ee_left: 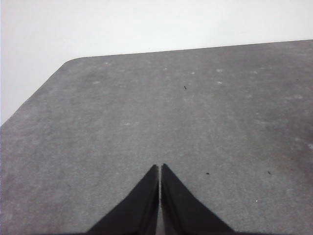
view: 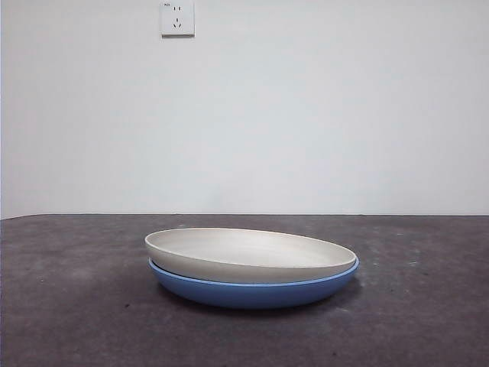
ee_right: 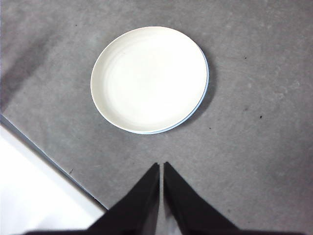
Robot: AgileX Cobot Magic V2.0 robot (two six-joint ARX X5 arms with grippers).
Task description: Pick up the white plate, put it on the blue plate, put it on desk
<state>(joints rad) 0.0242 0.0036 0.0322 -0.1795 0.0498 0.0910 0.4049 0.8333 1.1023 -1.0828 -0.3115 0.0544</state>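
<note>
Round matte cream white plate (view: 252,256) nested on glossy blue plate (view: 252,293), well apart from right gripper (ee_right: 161,166), jaws pressed together; left gripper (ee_left: 160,167) likewise closed over grey-brown desk (ee_left: 220,122).

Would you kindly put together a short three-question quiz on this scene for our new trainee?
1. True or false: the round matte cream plate rests inside the round glossy blue plate.
2. Which gripper's camera sees the stacked plates? A) left B) right
3. Fill in: both grippers' jaws are ____.

Key:
1. True; it sits slightly tilted on the blue one, on the dark grey desk.
2. B; the right gripper hangs above them, while the left gripper sees only desk.
3. shut.
</note>
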